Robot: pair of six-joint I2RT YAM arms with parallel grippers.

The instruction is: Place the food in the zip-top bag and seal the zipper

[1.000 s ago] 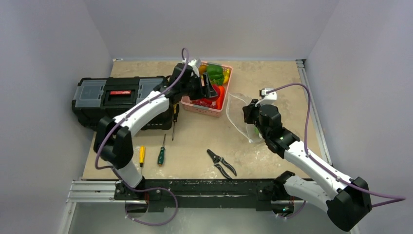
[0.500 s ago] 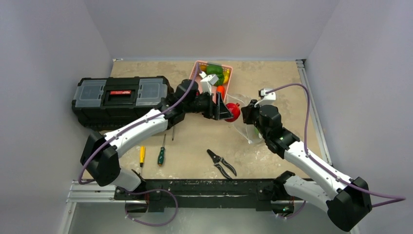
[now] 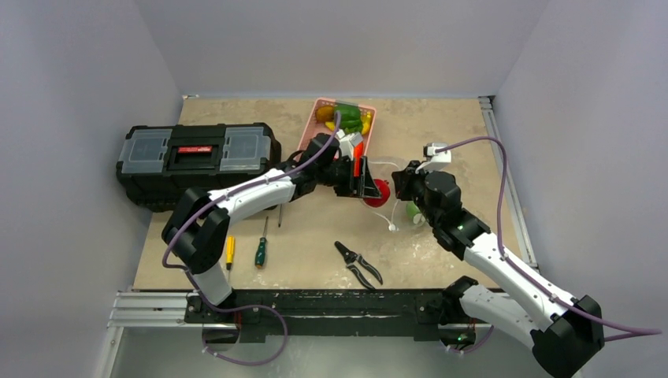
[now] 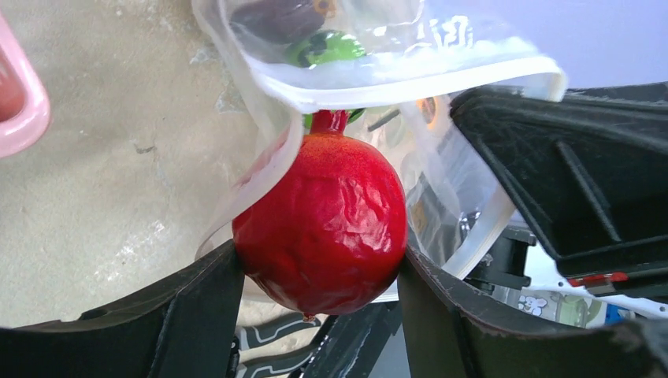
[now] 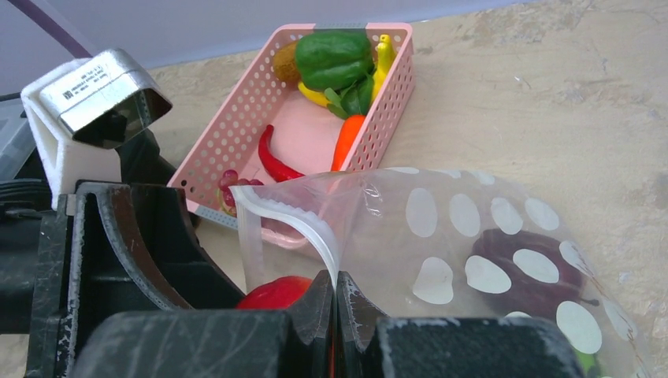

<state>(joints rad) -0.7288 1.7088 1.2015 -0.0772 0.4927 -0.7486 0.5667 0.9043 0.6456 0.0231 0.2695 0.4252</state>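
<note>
Since a second ago the left jaws have come away from the pink basket [image 5: 394, 87] and now pinch the red round fruit [image 4: 323, 224] by its sides, just under the open zipper [image 4: 410, 79] of the zip-top bag [image 5: 473, 228], beside the basket on the desk [image 3: 315, 228]. We see the right jaws pressed together on the bag's rim strip, the pinched spot itself hidden between them. Through the dotted film we make out a maroon fruit [image 5: 524, 272] and a green round fruit [image 4: 327, 49], both blurred, and from overhead the clear bag is barely visible.
</note>
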